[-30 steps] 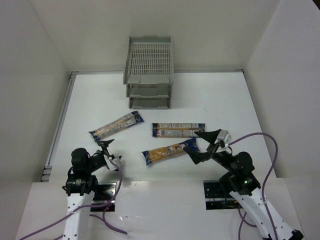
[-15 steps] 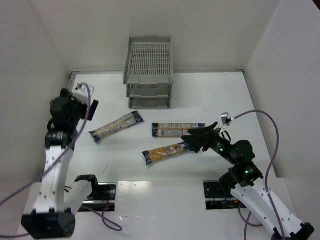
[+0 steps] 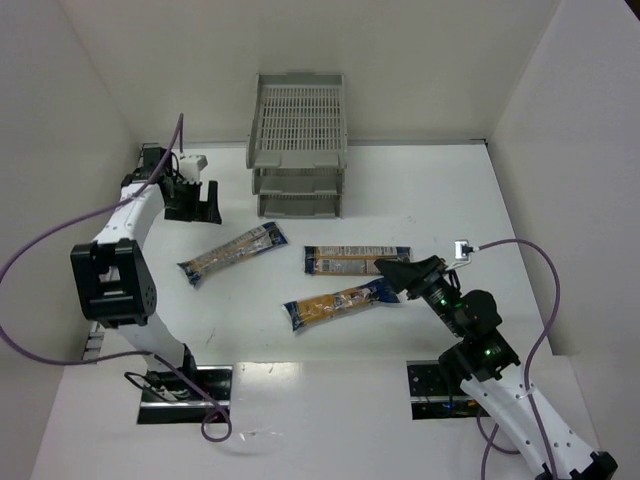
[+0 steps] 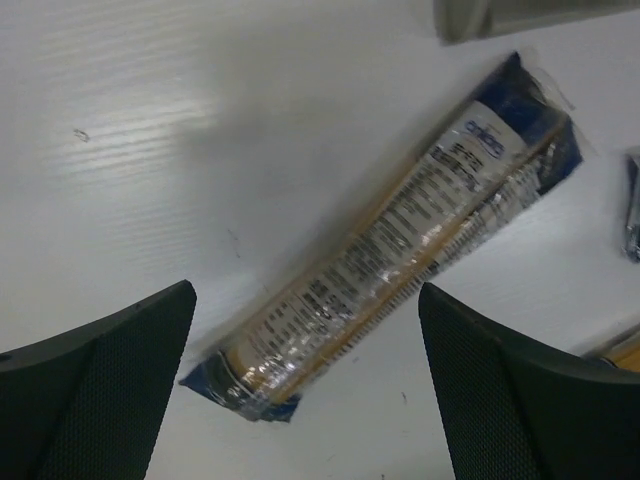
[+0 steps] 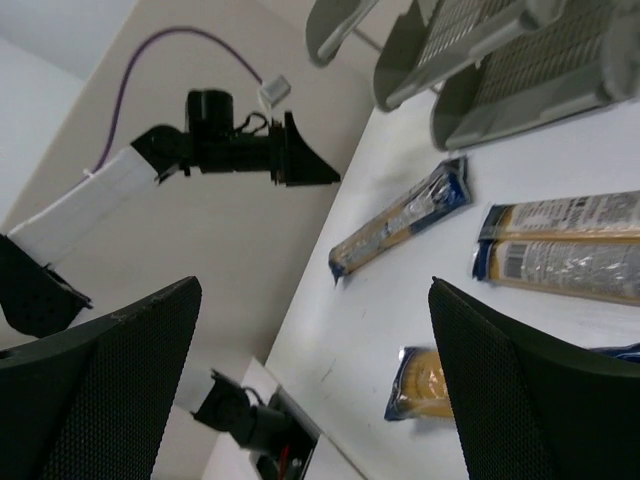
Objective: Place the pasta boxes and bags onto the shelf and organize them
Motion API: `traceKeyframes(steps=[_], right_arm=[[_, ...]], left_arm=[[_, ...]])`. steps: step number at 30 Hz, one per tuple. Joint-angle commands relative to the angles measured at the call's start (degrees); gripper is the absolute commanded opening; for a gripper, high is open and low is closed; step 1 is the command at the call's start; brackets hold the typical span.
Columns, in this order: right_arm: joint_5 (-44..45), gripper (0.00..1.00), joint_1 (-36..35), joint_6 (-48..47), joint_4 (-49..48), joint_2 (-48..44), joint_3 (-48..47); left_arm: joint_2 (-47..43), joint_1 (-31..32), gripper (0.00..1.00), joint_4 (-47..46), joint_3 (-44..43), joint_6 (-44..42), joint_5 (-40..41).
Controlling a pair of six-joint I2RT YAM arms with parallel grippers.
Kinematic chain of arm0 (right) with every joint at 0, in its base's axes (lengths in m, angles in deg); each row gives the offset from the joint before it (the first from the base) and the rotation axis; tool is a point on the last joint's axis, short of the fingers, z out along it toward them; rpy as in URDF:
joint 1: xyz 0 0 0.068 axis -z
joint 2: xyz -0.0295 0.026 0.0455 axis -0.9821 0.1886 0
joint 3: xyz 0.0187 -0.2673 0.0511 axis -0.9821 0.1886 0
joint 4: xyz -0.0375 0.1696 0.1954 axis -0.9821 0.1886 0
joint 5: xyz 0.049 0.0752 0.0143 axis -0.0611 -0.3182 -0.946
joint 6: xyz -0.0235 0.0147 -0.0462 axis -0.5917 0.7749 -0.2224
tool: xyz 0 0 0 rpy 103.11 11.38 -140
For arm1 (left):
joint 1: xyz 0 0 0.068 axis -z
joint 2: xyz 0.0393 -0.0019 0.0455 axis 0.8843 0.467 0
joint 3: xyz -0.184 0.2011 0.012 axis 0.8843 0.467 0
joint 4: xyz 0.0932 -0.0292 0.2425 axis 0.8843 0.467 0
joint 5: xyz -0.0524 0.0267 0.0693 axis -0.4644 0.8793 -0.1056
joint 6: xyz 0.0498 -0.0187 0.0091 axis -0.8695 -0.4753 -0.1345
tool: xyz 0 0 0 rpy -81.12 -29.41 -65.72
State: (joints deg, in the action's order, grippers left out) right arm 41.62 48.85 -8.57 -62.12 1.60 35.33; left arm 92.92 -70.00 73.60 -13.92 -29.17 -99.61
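Three long pasta packs with blue ends lie on the white table: a left pack [image 3: 232, 252], a middle pack [image 3: 357, 260] and a near pack [image 3: 340, 302]. The grey three-tier shelf [image 3: 297, 145] stands at the back, with nothing on its top tray. My left gripper [image 3: 192, 210] is open and empty, hovering left of the shelf, behind the left pack. In the left wrist view the left pack [image 4: 400, 235] lies slantwise below my open left gripper [image 4: 310, 400]. My right gripper [image 3: 397, 275] is open and empty beside the near pack's right end. The right wrist view shows my right gripper [image 5: 315, 390], the shelf [image 5: 500, 60], the left pack [image 5: 400, 220], the middle pack [image 5: 570, 250] and the near pack [image 5: 430, 385].
White walls close in the table on the left, back and right. A purple cable [image 3: 40, 250] loops from the left arm. The left arm [image 5: 230, 145] shows in the right wrist view. A shelf corner [image 4: 520, 15] sits at the left wrist view's top edge.
My left arm has swung from near its base out to the far left, then closer to the shelf. My right gripper has turned by the near pack's right end. The packs have not moved.
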Motion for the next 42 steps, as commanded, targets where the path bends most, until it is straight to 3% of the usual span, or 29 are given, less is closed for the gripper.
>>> traceKeyframes(steps=[1,7,12,16,23,28,31,35,37,39,42], right_arm=[[3.98,1.00,2.68,0.75,6.44,-3.95,-2.80],[2.59,1.00,3.92,0.22,12.70,-5.73,-6.66],[-3.21,1.00,3.92,-1.71,20.15,-1.77,-14.04],[-4.28,1.00,3.92,-1.20,26.59,-0.62,-16.43],[-4.28,1.00,3.92,7.22,25.29,-3.68,-10.74],[-5.59,1.00,3.92,16.28,21.67,-12.83,-2.73],[-6.82,1.00,3.92,18.32,19.65,-11.70,-1.05],[-7.44,1.00,3.92,19.82,24.21,-12.58,-1.30],[-8.06,1.00,3.92,19.82,24.21,-12.58,-1.84],[-10.42,1.00,3.92,19.29,22.47,-12.58,-1.84],[-11.13,1.00,3.92,19.46,21.84,-12.58,-1.31]], left_arm=[[3.34,-1.05,1.00,4.80,-5.89,-1.60,-1.00],[5.10,4.31,1.00,0.52,-0.29,-7.24,8.67],[5.03,10.81,1.00,0.40,2.01,-16.52,8.59],[3.70,14.95,1.00,-5.90,8.77,-20.51,18.79],[3.18,15.48,1.00,-9.34,12.82,-22.10,17.56],[1.95,15.48,1.00,-17.32,19.15,-22.10,22.21],[1.94,16.62,0.98,-21.28,20.82,-22.10,23.44],[2.56,16.62,0.82,-21.83,22.76,-22.63,20.56],[3.09,17.15,0.52,-22.61,24.42,-23.16,20.02],[2.48,17.67,0.36,-23.41,24.96,-23.16,18.01],[1.86,17.68,0.02,-22.88,26.37,-24.47,14.67]])
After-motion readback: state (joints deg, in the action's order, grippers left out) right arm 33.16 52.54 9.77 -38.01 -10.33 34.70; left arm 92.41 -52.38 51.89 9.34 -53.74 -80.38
